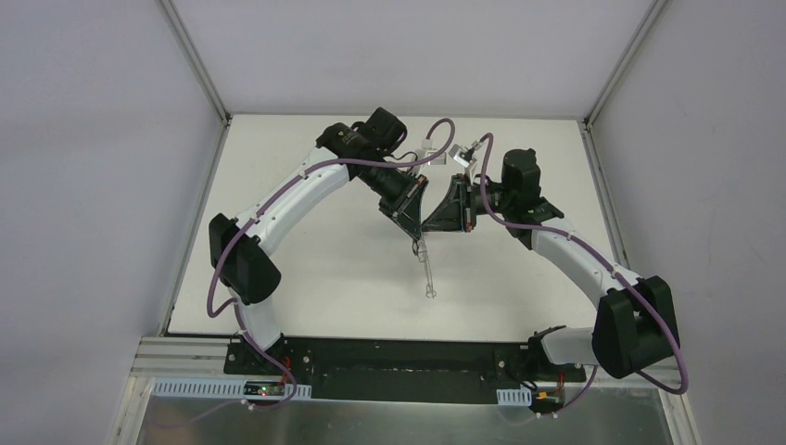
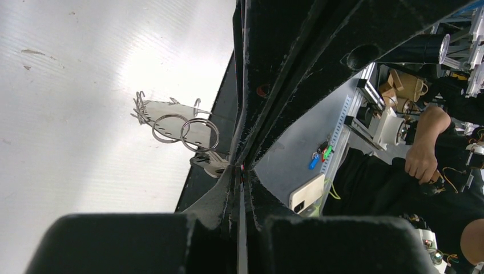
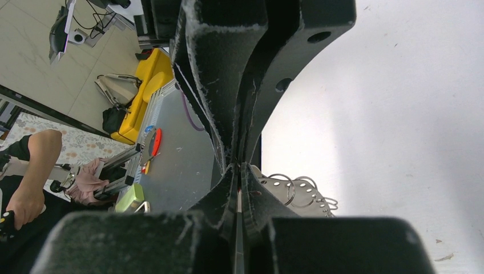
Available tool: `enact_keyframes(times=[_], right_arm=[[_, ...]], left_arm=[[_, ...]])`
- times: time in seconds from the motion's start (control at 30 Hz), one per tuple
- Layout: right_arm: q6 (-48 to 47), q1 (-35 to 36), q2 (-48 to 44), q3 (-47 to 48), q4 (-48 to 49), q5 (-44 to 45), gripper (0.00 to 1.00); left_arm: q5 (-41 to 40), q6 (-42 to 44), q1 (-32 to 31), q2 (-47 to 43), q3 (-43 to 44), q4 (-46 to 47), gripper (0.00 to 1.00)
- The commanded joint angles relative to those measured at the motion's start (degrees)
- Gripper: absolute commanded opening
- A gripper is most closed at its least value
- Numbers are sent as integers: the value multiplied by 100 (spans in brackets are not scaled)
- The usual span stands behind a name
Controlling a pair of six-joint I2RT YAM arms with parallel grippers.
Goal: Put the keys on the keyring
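The left pincer is closed, and a flat silvery piece runs right into its fingertips, so it looks to be gripping the keyring. The keyring trails away from that pincer toward the arm bases as a thin line over the white surface. The right pincer is closed too, tip to tip against the left pincer. What sits between its pads, if anything, cannot be told.

The keyring is a flat metal plate with small rings and hooks on it. A hold on the bare plate close to the left pincer, clear of the small rings, should steady it best.

The black-headed key shows just beside the left fingertips, below the rings. Both wrist views are mostly blocked by their own fingers, and from above I cannot tell whether the keyring hangs or lies flat.
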Motion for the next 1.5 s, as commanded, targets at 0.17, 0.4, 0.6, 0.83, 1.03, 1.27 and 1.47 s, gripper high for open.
enact_keyframes(times=[0.17,0.4,0.6,0.83,1.03,1.27,1.47], right_arm=[[166,-68,-94,173,252,140,0],[838,-203,-166,75,855,456,0],[871,-231,-129,34,897,554,0],[871,-277,-126,6,917,554,0],[872,-296,-122,6,912,568,0],[872,-297,-92,2,912,564,0],[871,-308,-65,-2,925,560,0]], left_arm=[[146,31,127,-139,-17,362,12],[-69,362,266,-561,-470,1059,27],[-178,670,277,-793,-703,1273,28],[-39,1016,277,-951,-867,1294,25],[41,1224,277,-958,-935,1265,13],[-12,1129,268,-927,-910,1484,11],[-19,1109,252,-885,-900,1559,11]])
